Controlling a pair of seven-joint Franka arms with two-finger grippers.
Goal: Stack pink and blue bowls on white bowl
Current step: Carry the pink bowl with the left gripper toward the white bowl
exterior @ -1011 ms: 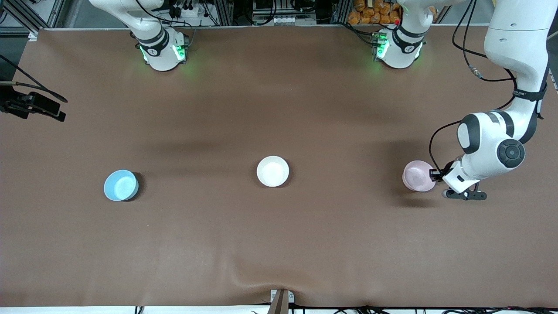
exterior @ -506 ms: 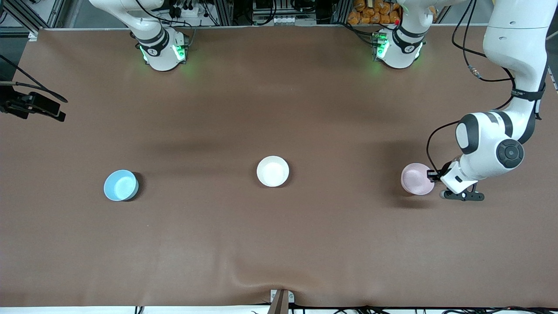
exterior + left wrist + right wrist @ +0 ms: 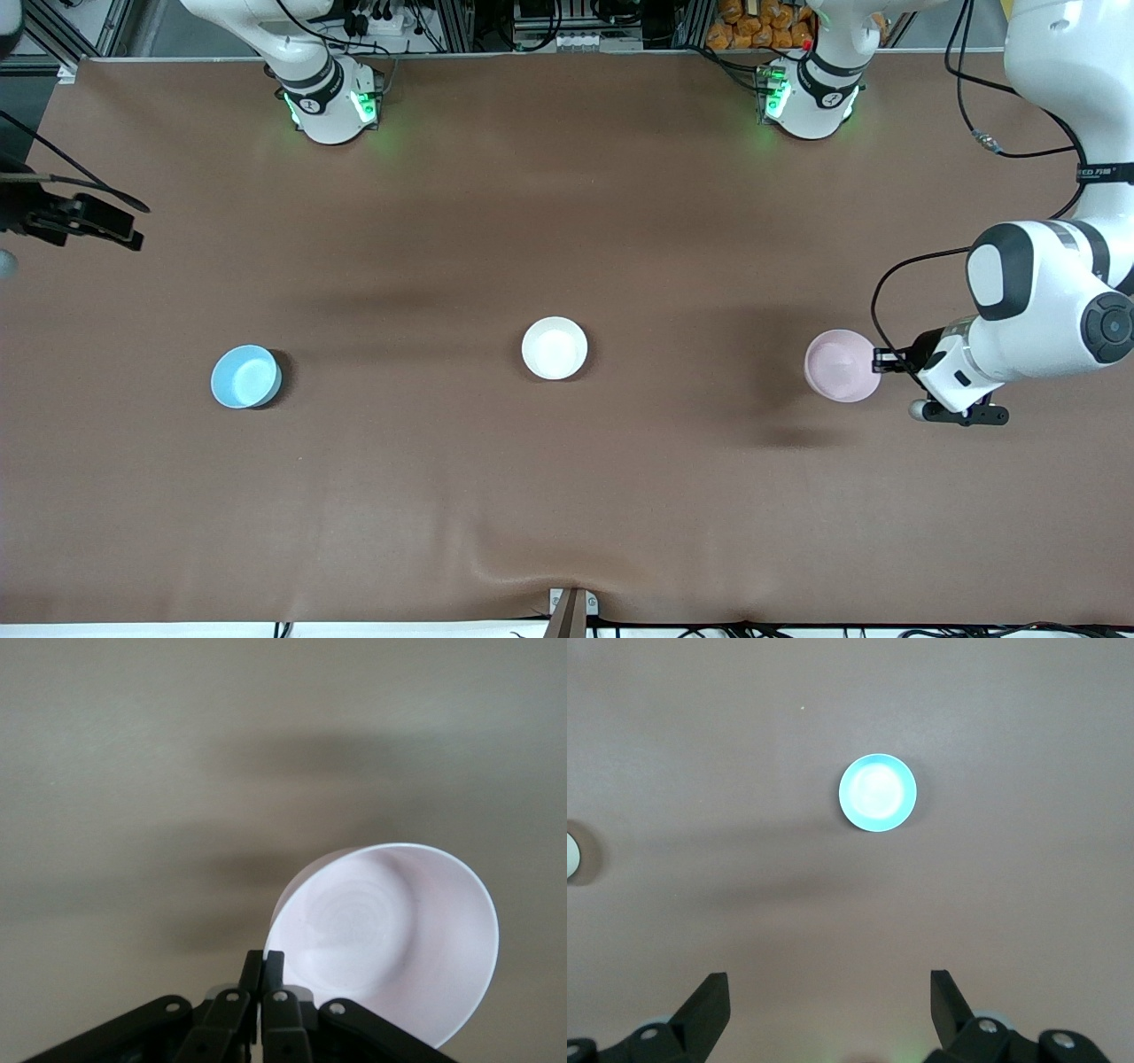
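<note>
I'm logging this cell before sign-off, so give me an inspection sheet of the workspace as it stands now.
Surface: brown table mat, with a wrinkle at the edge nearest the front camera.
Job's things: white bowl mid-table, nothing stacked in it; blue bowl toward the right arm's end; pink bowl lifted off the mat and tilted, toward the left arm's end.
Clutter: nothing seen on the mat.
Grippers: left pincer shut on the pink bowl's rim; right pincer open, high above the mat with the blue bowl in its view, waiting.
Cables: black cable looping along the left arm.
Surroundings: both arm bases lit green; frame and equipment along the bases' edge.
</note>
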